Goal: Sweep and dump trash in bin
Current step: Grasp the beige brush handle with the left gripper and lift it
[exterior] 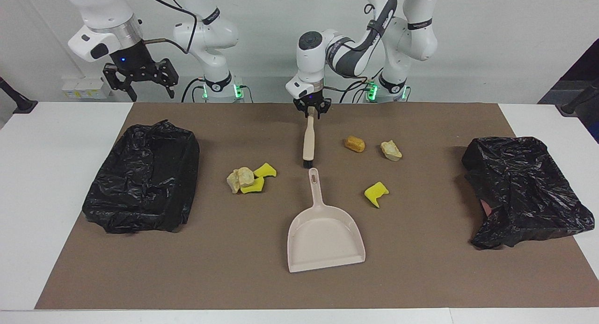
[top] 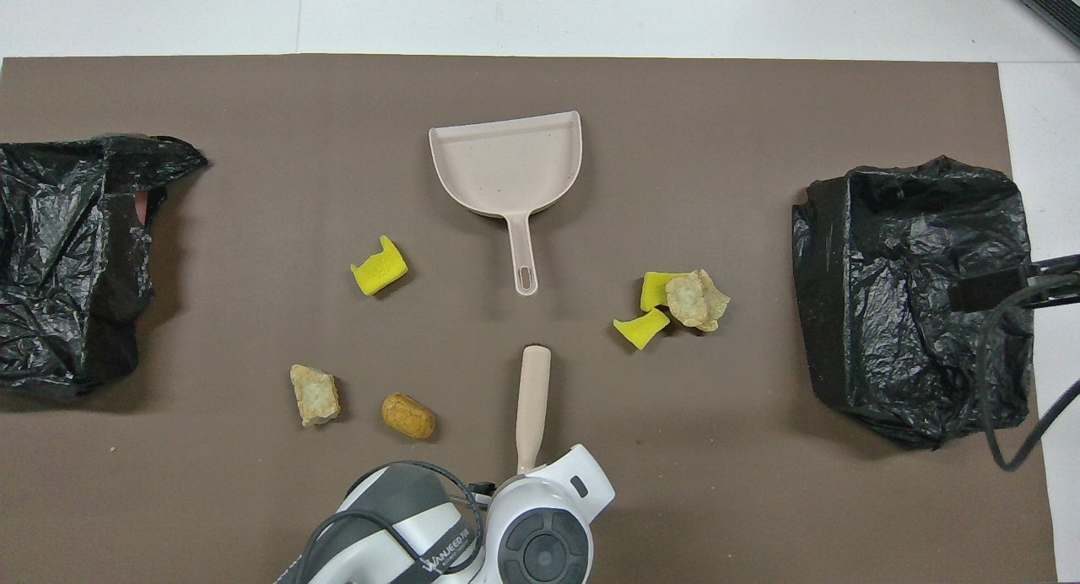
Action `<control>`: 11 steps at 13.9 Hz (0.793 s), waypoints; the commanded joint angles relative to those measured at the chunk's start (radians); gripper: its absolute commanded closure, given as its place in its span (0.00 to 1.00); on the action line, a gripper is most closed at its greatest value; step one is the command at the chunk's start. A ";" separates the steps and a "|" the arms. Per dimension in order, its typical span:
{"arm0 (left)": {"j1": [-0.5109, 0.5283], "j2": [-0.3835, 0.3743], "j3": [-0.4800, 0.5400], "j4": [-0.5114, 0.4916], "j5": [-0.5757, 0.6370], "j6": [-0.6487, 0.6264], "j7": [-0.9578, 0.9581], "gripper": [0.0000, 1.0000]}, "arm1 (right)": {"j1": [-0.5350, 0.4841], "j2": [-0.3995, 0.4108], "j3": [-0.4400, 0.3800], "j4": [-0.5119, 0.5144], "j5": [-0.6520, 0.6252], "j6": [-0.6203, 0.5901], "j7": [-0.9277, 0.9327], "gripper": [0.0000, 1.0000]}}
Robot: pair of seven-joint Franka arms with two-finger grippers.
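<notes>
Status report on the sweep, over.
Left gripper closing on brush handle. Right gripper open, waiting above the table. Trash still scattered; dustpan untouched. Nothing blocking.
</notes>
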 commanded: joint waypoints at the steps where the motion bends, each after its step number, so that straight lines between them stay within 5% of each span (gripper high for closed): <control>1: -0.033 -0.021 0.018 -0.016 -0.013 -0.017 -0.003 0.97 | -0.015 -0.021 0.009 -0.017 0.000 -0.018 -0.012 0.00; 7: 0.010 -0.056 0.030 0.064 0.002 -0.198 0.125 1.00 | -0.015 -0.015 0.007 -0.008 0.000 -0.007 -0.013 0.00; 11: 0.177 -0.150 0.030 0.070 0.060 -0.300 0.205 1.00 | -0.011 -0.015 0.027 -0.014 0.009 0.002 -0.006 0.00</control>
